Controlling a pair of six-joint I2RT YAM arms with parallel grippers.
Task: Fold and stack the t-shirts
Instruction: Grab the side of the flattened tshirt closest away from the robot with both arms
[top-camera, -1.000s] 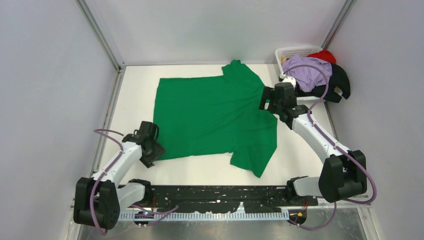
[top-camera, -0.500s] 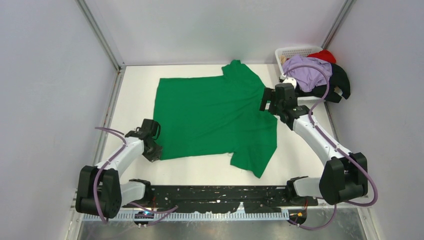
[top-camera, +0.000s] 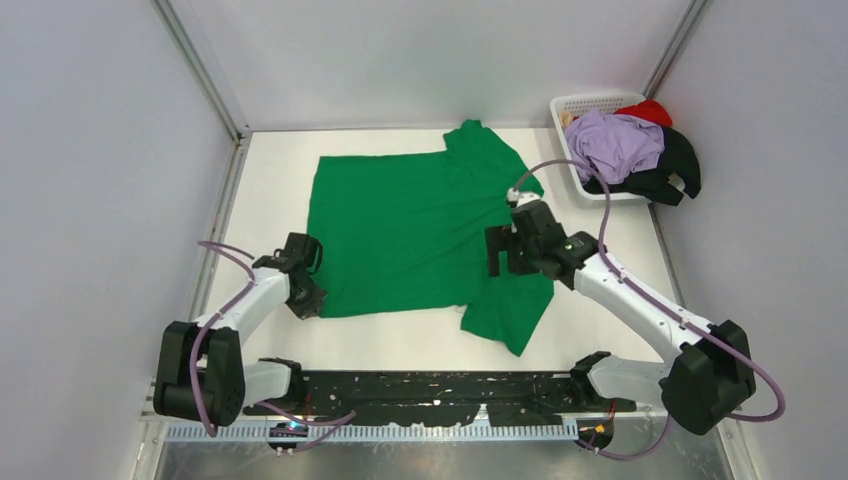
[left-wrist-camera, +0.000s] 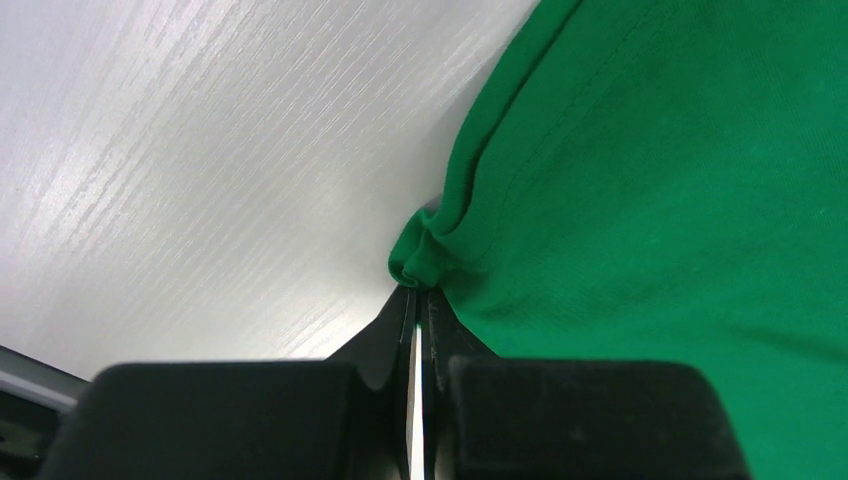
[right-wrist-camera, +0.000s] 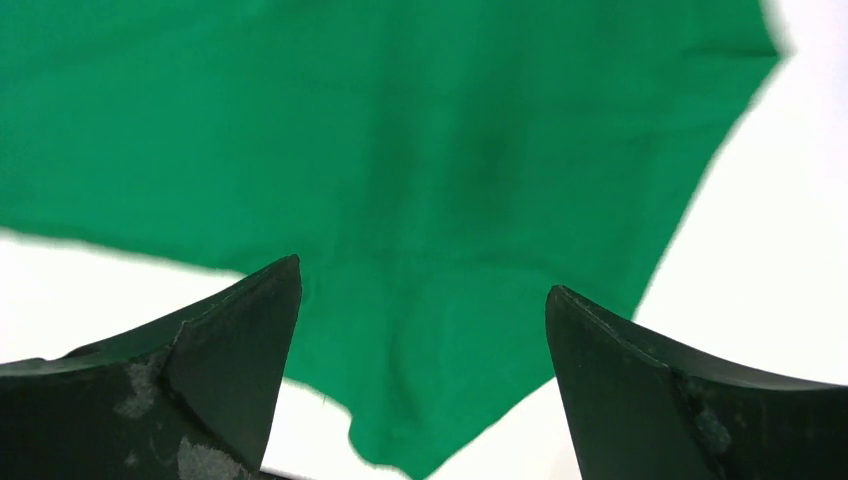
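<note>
**Desk:** What surrounds you on the surface (top-camera: 275, 180)?

**Arm:** In the upper right corner of the overhead view, a white lattice basket (top-camera: 583, 101) sits at the surface's edge. It is heaped with a lilac shirt (top-camera: 612, 143) and a red shirt (top-camera: 652, 109) behind it, and a black shirt (top-camera: 672, 168) spills over the right rim. The basket stands well apart from both my claws. Grey walls (top-camera: 100, 150) close the scene at left, top and right. From above, my right arm crosses the lower right of the frame and covers part of the cloth beneath it.

**Desk:** And the green t-shirt (top-camera: 420, 230)?

**Arm:** It lies spread flat across the centre of the frame, with one sleeve pointing to top centre and the other to lower right. My left claw (top-camera: 305, 300) sits at the shirt's lower left corner, clenched on the hem. The wrist view shows a small bunch of green cloth pinched at the tips of the nearly closed fingers (left-wrist-camera: 395, 330). My right claw (top-camera: 497, 252) is right of centre, where the lower sleeve meets the body, released and spread wide. Its wrist view shows green cloth between and beyond the fingertips (right-wrist-camera: 235, 340), with white surface at the lower corners. Those tips hang above the shirt, not touching it.
</note>
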